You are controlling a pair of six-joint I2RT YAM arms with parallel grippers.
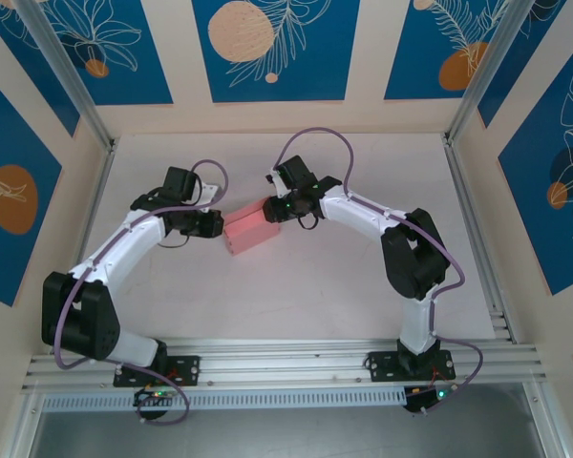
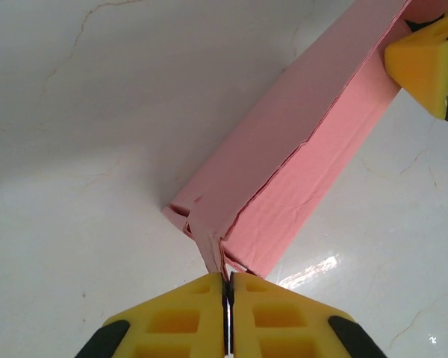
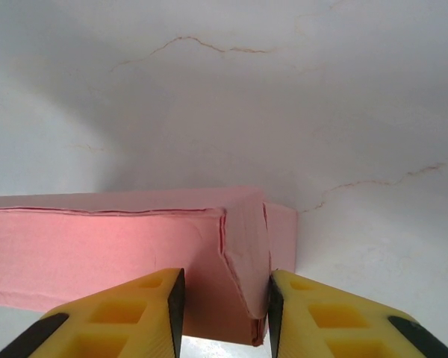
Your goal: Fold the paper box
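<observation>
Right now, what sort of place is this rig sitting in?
Looks like a purpose-built robot test cell, not a home or shop: an aluminium rail carrying the left arm and right arm, printed blue panels walling in a white table, and one box as the workpiece.

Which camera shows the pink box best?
The left wrist view: the paper box lies lengthwise, seams visible, a flap pinched in the left gripper. The top view shows it small and distant; the right wrist view, one end between the fingers of the right gripper.
</observation>
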